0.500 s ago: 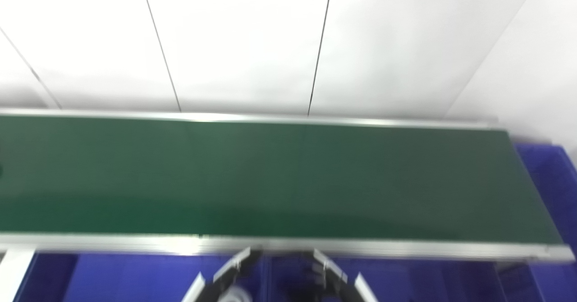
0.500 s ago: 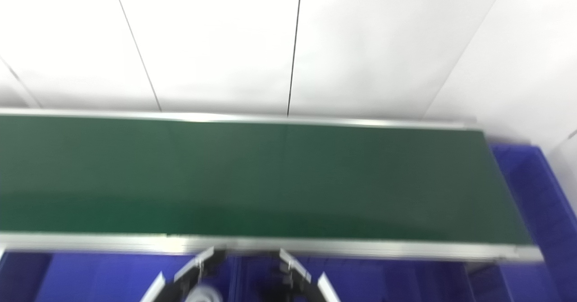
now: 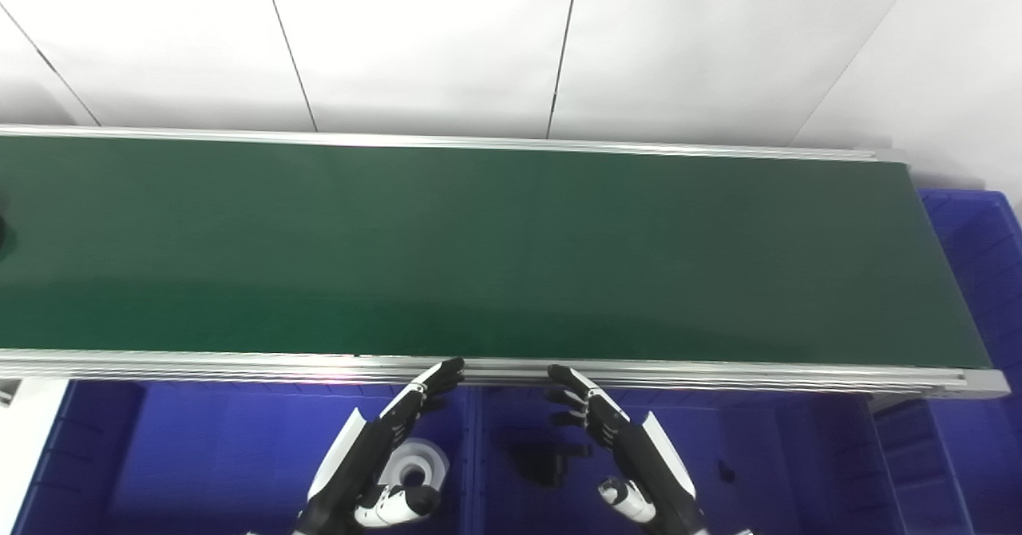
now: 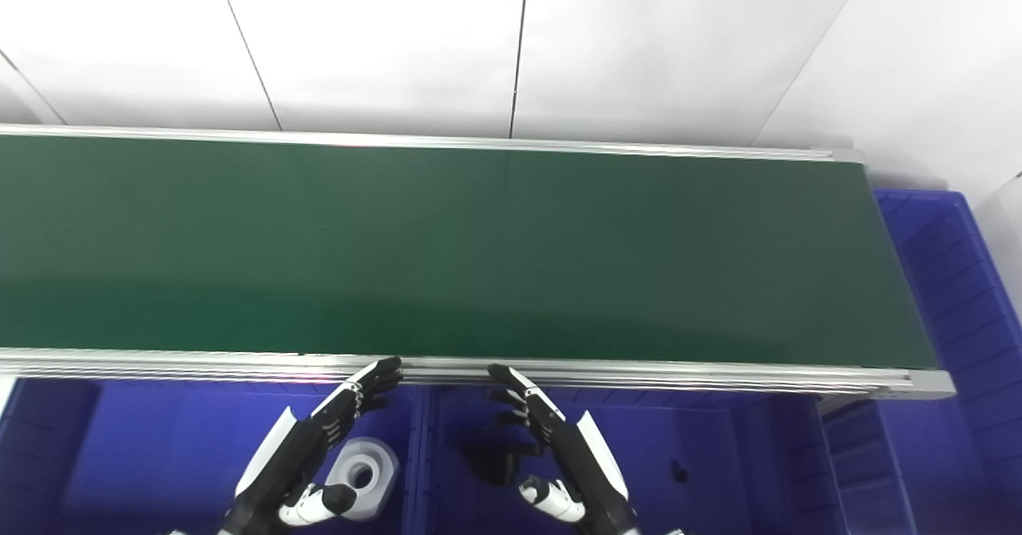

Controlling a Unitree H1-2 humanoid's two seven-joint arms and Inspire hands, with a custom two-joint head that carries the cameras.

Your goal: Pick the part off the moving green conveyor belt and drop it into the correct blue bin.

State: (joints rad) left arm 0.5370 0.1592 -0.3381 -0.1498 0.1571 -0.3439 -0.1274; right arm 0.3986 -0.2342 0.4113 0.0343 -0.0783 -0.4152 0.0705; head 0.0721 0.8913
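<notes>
The green conveyor belt (image 3: 511, 255) runs across the whole picture with no part on its visible stretch, apart from a dark blur at its far left edge (image 3: 2, 235) that I cannot identify. My left hand (image 3: 375, 455) and right hand (image 3: 623, 447) hover side by side just in front of the belt's near rail, over the blue bins. Both hands are open, fingers stretched toward the belt, and hold nothing. A white ring-shaped part (image 4: 363, 471) lies in the left bin (image 3: 200, 455) under my left hand. A black part (image 3: 543, 463) lies in the right bin (image 3: 758, 455).
Aluminium rails (image 3: 718, 375) edge the belt front and back. Another blue bin (image 3: 982, 239) stands past the belt's right end. A small black bit (image 3: 725, 471) lies in the right bin. White wall panels rise behind the belt.
The camera has tilted down and the blur is gone, so the belt sits higher in the picture. More of both hands and the bins shows. The hands hold the same open pose.
</notes>
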